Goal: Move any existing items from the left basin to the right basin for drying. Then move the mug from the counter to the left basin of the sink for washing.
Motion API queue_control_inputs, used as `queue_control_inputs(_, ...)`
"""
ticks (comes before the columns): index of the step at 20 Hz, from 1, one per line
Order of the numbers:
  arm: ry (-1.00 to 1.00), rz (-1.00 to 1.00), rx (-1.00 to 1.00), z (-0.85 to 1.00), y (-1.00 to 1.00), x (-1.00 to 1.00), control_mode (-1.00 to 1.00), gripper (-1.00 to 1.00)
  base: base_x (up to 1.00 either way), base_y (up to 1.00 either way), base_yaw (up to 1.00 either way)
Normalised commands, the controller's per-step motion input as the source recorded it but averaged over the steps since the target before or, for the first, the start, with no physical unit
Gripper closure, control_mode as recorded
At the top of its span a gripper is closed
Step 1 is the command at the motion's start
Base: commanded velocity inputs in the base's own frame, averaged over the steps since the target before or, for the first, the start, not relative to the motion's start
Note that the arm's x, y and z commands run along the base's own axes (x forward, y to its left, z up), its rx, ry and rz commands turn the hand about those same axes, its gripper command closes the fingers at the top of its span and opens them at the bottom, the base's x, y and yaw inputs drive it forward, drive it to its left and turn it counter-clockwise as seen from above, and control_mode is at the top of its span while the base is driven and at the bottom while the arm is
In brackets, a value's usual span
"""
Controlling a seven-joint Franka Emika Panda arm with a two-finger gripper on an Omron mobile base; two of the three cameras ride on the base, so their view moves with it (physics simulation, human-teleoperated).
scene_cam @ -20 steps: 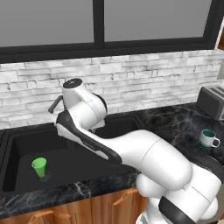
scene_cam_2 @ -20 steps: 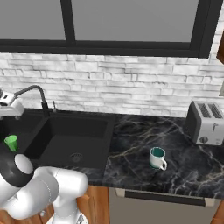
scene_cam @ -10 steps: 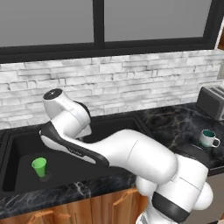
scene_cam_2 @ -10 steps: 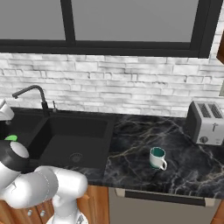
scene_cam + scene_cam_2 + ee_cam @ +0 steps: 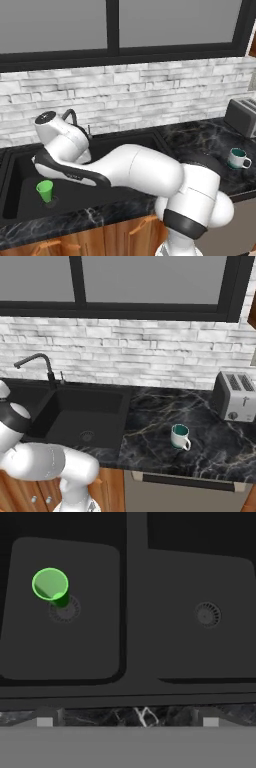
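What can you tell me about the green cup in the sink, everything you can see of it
The green cup is small, bright green and tapered, wider at the rim than at the base, with no handle. It looks smooth and plastic-like and seems empty. It stands upright, mouth up, on the floor of the left basin, at the round drain. Nothing else touches it: in the hand view the gripper looks down from above, well clear of it.
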Motion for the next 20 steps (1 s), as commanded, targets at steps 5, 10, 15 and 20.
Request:
queue_control_inputs(5,0.01,0.00,0.00,-0.37,0.29,0.16,-1.00,-1.00,0.00,0.00,0.00)
queue_control_inputs(10,0.00,0.00,0.00,-0.37,0.19,0.14,-1.00,-1.00,0.00,0.00,0.00)
queue_control_inputs(15,0.02,0.00,0.00,-0.30,0.23,0.20,-1.00,-1.00,0.00,0.00,0.00)
queue_control_inputs(20,0.03,0.00,0.00,-0.28,0.11,0.26,-1.00,-1.00,0.00,0.00,0.00)
